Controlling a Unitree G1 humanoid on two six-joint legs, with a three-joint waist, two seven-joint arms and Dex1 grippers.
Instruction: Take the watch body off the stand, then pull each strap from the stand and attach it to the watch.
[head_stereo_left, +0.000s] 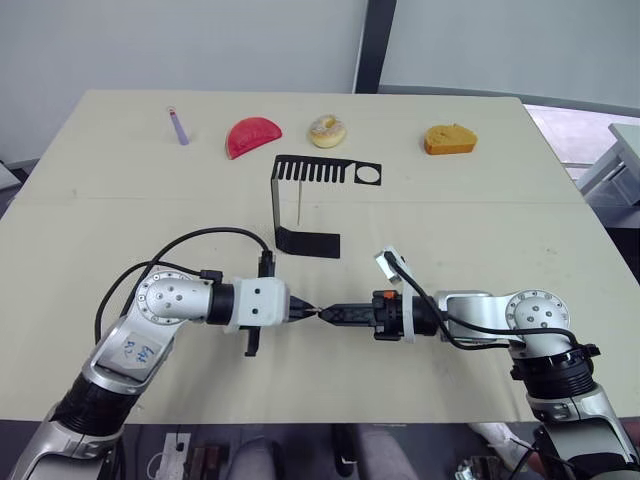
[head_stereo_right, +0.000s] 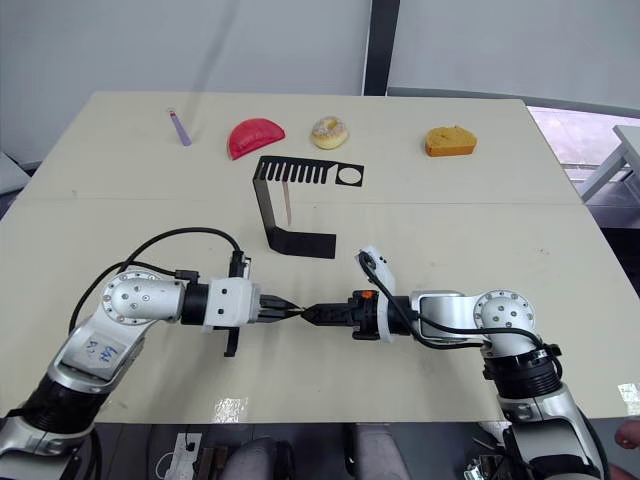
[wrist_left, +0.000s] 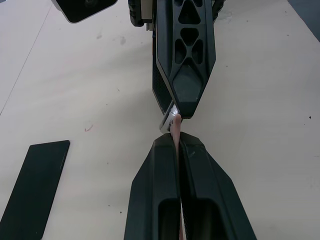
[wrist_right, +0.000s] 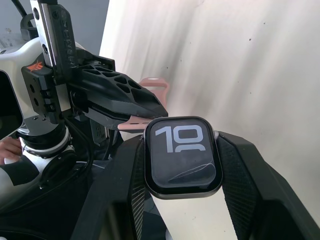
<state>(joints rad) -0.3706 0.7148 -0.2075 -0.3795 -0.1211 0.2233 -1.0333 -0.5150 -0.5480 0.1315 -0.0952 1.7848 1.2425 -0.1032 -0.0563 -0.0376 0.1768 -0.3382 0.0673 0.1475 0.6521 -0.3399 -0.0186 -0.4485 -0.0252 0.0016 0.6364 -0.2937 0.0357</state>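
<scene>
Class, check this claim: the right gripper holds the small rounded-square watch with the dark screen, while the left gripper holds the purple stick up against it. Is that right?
One detail is wrong. The left gripper is shut on a thin pale pink strap, not the purple stick, which lies at the table's far left in the left eye view. The right gripper does hold the small rounded-square watch with the dark screen, as the right wrist view shows.

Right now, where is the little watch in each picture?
Left eye view: middle, at the right gripper, too small to see.
Right eye view: same spot.
Left wrist view: centre, the watch body's grey edge.
Right wrist view: lower middle, screen showing.
Landmark: the left gripper pinching the pink strap beside it.
</scene>
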